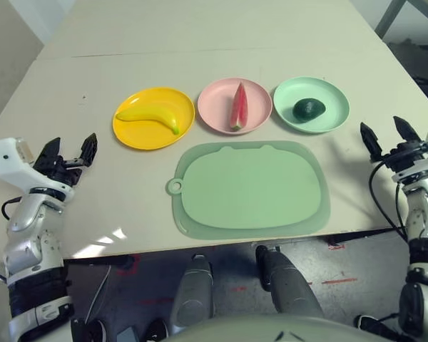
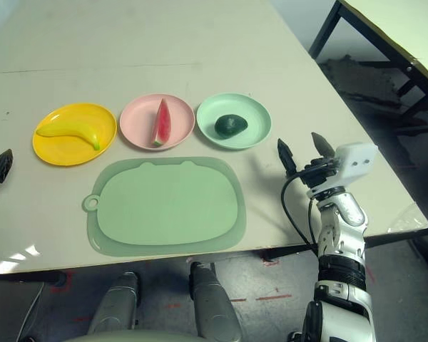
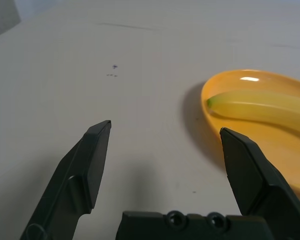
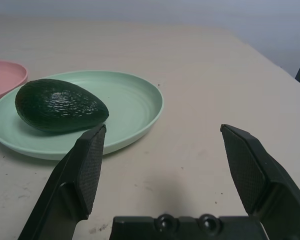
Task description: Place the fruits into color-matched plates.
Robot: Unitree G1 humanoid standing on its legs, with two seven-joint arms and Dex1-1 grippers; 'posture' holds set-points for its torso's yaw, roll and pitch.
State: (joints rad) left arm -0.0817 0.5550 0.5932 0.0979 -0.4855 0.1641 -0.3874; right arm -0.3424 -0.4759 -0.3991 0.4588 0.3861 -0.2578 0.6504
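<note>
Head stereo pair looks down over the table [image 1: 71, 92]; wrist cameras sit low, facing its outer plates.

Silver forearms w/ black joint bands, white wrist housings, a black cable looped by the right wrist [image 2: 294, 206], and each gripper, left [image 1: 71, 151] & right [image 2: 302, 149], had two black wedge fingers w/ screws at base.

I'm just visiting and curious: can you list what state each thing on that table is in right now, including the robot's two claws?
banana: lying in the yellow plate
watermelon wedge: lying in the pink plate
avocado: lying in the mint green plate
mat: flat, nothing on it
left gripper: open, holding nothing
right gripper: open, holding nothing
</note>
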